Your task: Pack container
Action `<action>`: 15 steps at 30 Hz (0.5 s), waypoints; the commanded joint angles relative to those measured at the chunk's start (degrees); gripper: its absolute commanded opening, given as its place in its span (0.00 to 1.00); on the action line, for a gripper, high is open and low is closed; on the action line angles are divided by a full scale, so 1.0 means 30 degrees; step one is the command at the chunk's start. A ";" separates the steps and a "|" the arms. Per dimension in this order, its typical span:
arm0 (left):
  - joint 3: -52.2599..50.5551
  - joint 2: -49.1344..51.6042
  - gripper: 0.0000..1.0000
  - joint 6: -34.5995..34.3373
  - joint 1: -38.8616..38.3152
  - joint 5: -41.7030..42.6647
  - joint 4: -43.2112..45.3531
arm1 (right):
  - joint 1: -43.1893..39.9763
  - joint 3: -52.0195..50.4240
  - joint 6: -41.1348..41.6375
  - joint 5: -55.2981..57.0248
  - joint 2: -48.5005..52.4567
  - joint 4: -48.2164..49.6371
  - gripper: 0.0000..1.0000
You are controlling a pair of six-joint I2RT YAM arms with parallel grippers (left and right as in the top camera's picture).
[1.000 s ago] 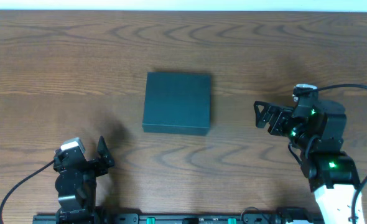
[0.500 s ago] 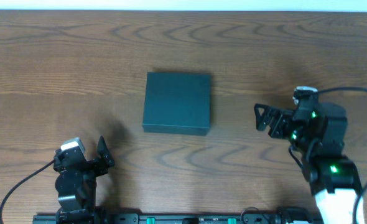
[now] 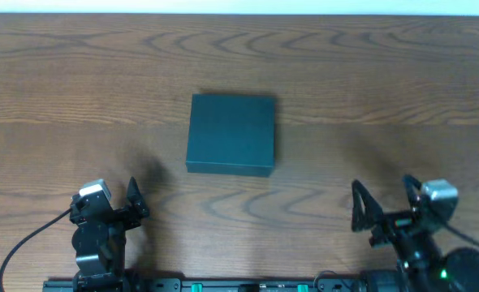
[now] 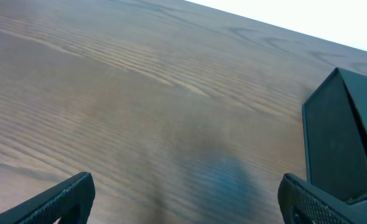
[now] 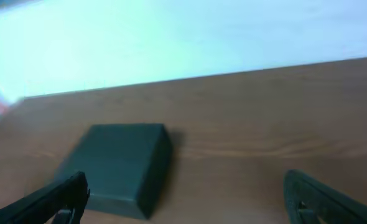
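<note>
The container [image 3: 230, 132] lies mid-counter, well clear of every edge. The likely trouble is the lid: prying at it with one arm could shove the container across the smooth counter instead of opening it, so it wants bracing. It is matte, dark and squarish, shut flush, with no tab showing. The left gripper [image 4: 186, 183] sits at the near edge toward the left corner and the right gripper [image 3: 383, 193] toward the right corner — both spread wide, holding nothing.

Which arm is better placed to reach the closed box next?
Left, marginally: the open left gripper sits nearer the closed matte black square cardboard box than the open right gripper; both are empty.
</note>
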 commanded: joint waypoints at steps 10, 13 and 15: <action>-0.0350 -0.0124 0.95 -0.0291 -0.0080 -0.0342 -0.0044 | 0.0503 -0.2047 -0.5085 0.4743 -0.3759 -0.3016 0.99; -0.0350 -0.0124 0.95 -0.0291 -0.0080 -0.0342 -0.0044 | 0.0714 -0.3228 -0.5005 0.4488 -0.3781 -0.2747 0.99; -0.0350 -0.0124 0.95 -0.0291 -0.0080 -0.0342 -0.0044 | 0.0838 -0.4138 -0.4838 0.4444 -0.3781 -0.2594 0.99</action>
